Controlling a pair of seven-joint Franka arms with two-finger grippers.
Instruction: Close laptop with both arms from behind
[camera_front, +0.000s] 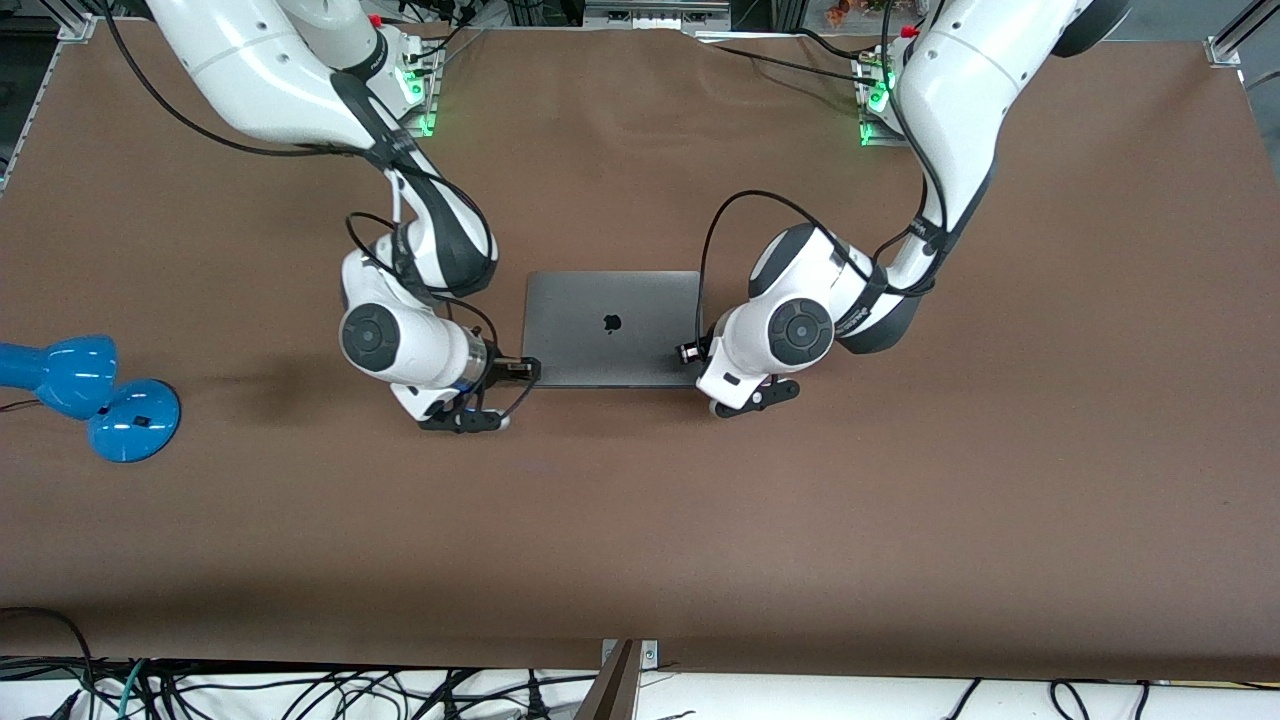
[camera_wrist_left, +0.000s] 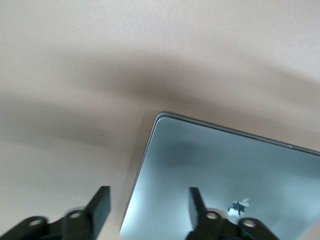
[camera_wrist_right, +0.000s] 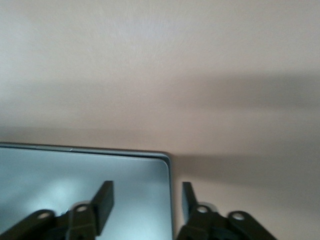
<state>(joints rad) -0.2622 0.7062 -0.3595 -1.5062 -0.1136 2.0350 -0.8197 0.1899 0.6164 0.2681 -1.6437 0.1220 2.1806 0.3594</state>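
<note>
The laptop (camera_front: 612, 328) lies shut and flat in the middle of the table, its grey lid with the black apple logo facing up. My right gripper (camera_front: 521, 370) is at the lid's corner toward the right arm's end, on the side nearer the front camera. In the right wrist view it (camera_wrist_right: 146, 199) is open, and the lid's (camera_wrist_right: 75, 172) side edge runs under the gap. My left gripper (camera_front: 690, 352) is at the matching corner toward the left arm's end. It (camera_wrist_left: 148, 202) is open too, one finger over the lid (camera_wrist_left: 225, 165) and one over the table.
A blue desk lamp (camera_front: 90, 395) lies at the right arm's end of the table. Brown table surface (camera_front: 640, 520) stretches from the laptop to the edge nearest the front camera, where cables (camera_front: 300, 690) hang.
</note>
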